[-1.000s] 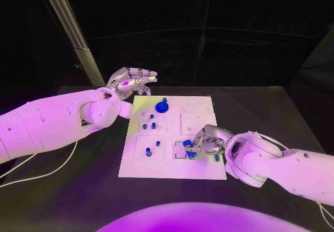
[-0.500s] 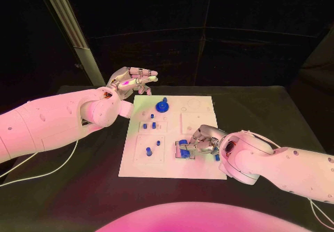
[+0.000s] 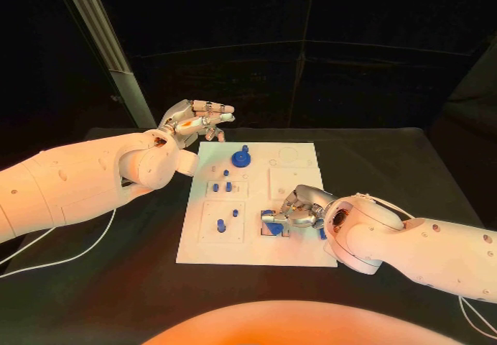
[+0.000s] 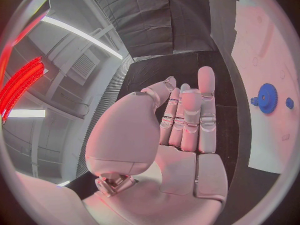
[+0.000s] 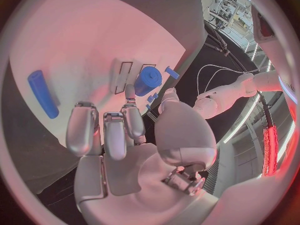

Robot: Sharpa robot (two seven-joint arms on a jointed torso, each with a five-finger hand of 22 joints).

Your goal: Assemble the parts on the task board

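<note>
The board (image 3: 253,205) lay mid-tabletop (image 3: 403,154). The right hand (image 3: 291,210) sat over its 5 o'clock area, fingers clear of a blue cylinder (image 5: 147,80) on the board. A blue gear (image 3: 241,157) stood near the board's 12 o'clock edge. The left hand (image 3: 197,118) hovered beyond the 11 o'clock corner, fingers together, holding nothing

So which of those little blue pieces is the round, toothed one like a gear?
The blue gear at the far end of the task board, nearest the left hand. It is broad and toothed; the other blue pieces are slim pegs or cylinders.
</note>
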